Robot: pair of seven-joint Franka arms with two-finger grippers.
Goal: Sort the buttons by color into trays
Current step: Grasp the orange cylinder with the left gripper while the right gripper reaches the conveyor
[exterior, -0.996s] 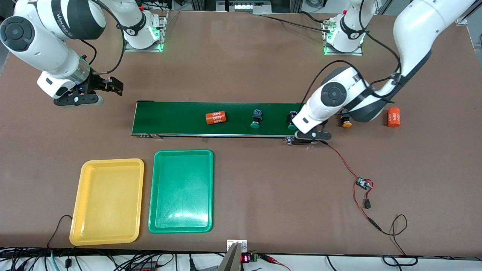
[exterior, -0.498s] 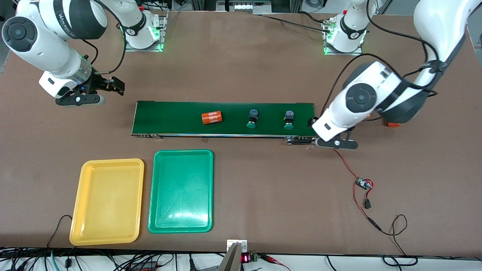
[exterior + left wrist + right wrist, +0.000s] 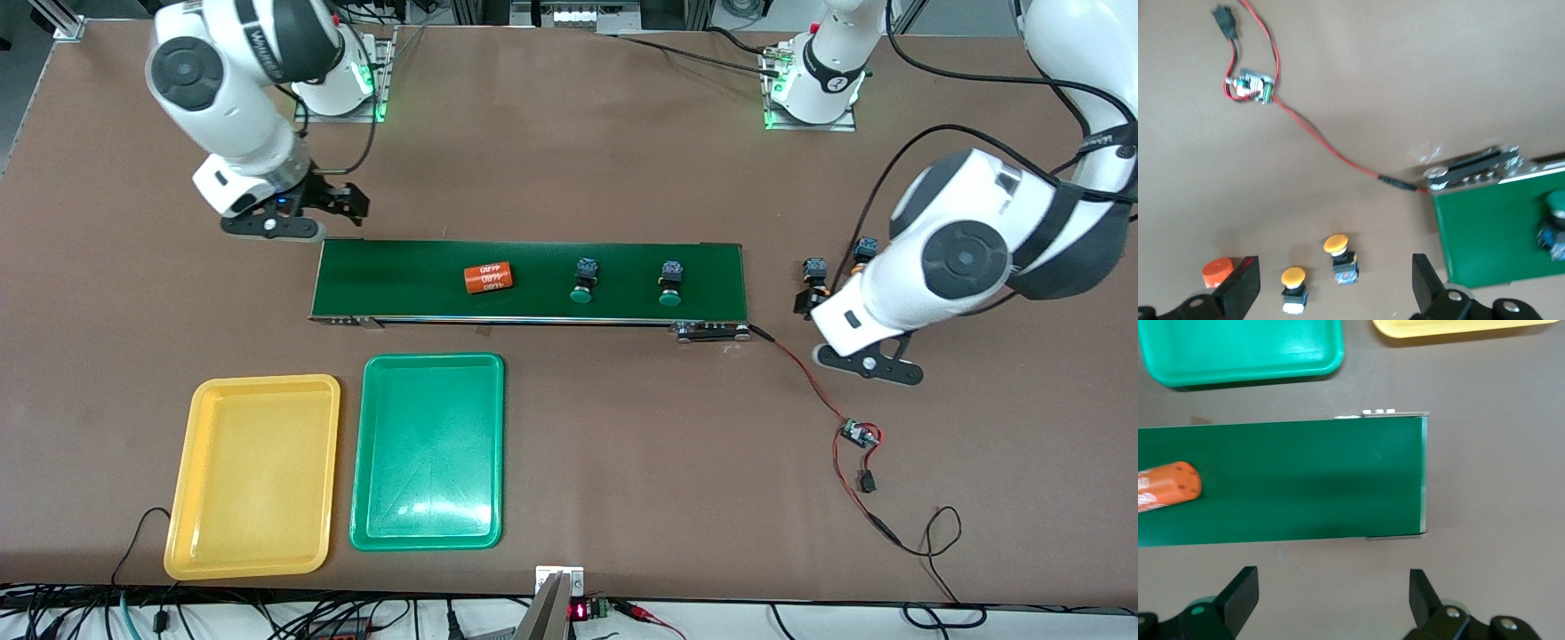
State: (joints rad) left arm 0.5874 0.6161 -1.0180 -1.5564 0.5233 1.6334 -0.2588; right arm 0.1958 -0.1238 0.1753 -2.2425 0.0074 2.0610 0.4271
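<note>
Tabletop [image 3: 569, 160]: brown, matte.
Belt [image 3: 409, 280]: long, dark green, flat on the tabletop, metal rail along its camera-side edge.
Cylinder [image 3: 489, 277]: orange, white print, lying on its side on the belt.
Second cylinder [image 3: 1218, 271]: orange, on the bare tabletop.
Wire [image 3: 800, 369]: red, runs from the belt's end to a small circuit board [image 3: 859, 434].
Cables [image 3: 267, 613]: bundled along the tabletop's near edge.

The surface [image 3: 569, 160] is plain brown, the conveyor belt [image 3: 400, 280] dark green, and the two trays are one yellow [image 3: 191, 462] and one green [image 3: 369, 444]. Two buttons on the belt have green caps [image 3: 581, 294] [image 3: 669, 297] over black-and-blue bodies, and two off the belt have yellow-orange caps [image 3: 1335, 243] [image 3: 1293, 276]. The cylinder [image 3: 489, 277] on the belt is orange with white print; a red-and-black wire [image 3: 805, 378] runs to a small green circuit board [image 3: 859, 434].
</note>
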